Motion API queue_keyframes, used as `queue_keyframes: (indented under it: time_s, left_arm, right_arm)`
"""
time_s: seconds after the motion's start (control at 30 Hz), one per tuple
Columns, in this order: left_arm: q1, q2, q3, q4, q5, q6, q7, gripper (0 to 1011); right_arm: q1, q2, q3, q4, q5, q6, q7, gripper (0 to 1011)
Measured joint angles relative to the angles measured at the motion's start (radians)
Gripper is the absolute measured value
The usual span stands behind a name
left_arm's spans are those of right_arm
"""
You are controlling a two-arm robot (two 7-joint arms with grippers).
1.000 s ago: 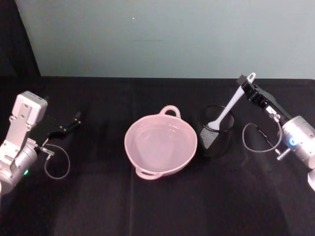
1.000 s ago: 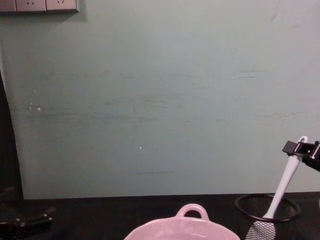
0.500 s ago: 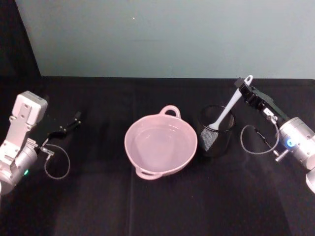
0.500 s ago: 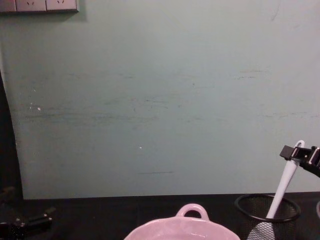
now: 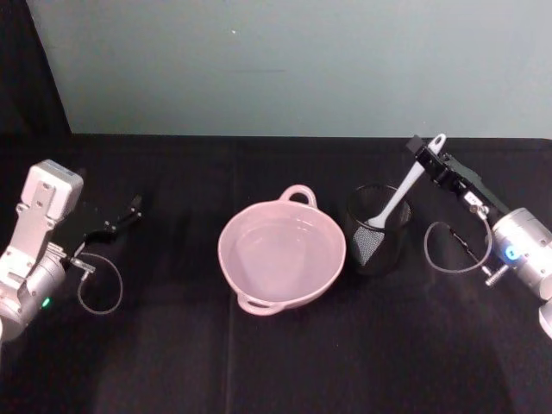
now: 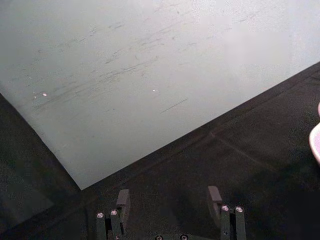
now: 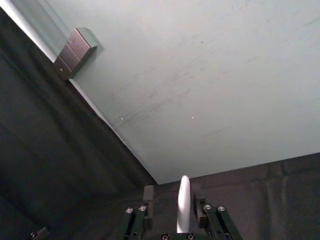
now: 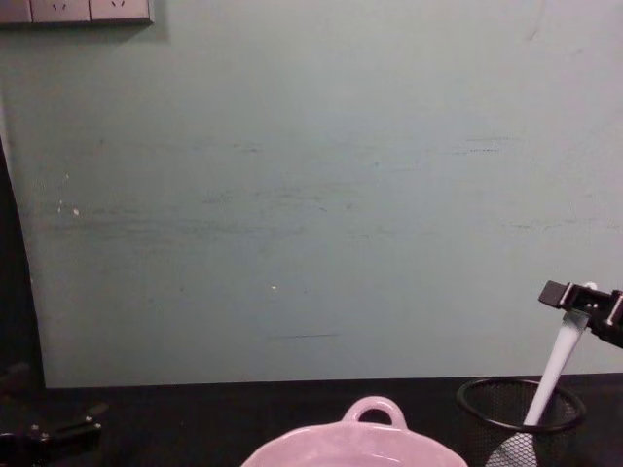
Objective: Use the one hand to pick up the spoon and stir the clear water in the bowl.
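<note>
The white spoon stands tilted in a black mesh cup, blade down, handle end up and to the right. My right gripper is at the top of that handle. In the right wrist view its fingers straddle the spoon handle with a gap on one side, so it is open. From the chest view the right gripper hangs above the cup. The pale pink bowl sits centre with clear water in it. My left gripper rests open at the far left.
The table is covered by a black cloth. A pale green wall stands behind it. The mesh cup nearly touches the bowl's right side. Cable loops hang by each wrist. The bowl's rim shows at the edge of the left wrist view.
My right gripper has shifted slightly left and down and is now nearer the end of the spoon handle, so less of the handle tip sticks out above it. The left arm, bowl and cup have stayed still.
</note>
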Motion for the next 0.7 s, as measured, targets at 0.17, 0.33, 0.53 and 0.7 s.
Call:
queue_keyframes:
  time_s: [0.17, 0.33, 0.53, 0.7]
  left_arm:
    - [0.000, 0.000, 0.000, 0.000, 0.000, 0.000, 0.000, 1011]
    - [0.000, 0.000, 0.000, 0.000, 0.000, 0.000, 0.000, 1011]
    - [0.000, 0.000, 0.000, 0.000, 0.000, 0.000, 0.000, 1011]
    - [0.000, 0.000, 0.000, 0.000, 0.000, 0.000, 0.000, 1011]
  right_arm:
    - [-0.015, 0.007, 0.004, -0.004, 0.016, 0.005, 0.009, 609]
    - [-0.050, 0.019, 0.015, -0.029, 0.042, 0.007, 0.014, 764]
    - [-0.128, 0.047, 0.033, -0.112, 0.066, -0.001, -0.001, 929]
    - [-0.214, 0.087, 0.051, -0.205, 0.073, -0.022, -0.028, 1002]
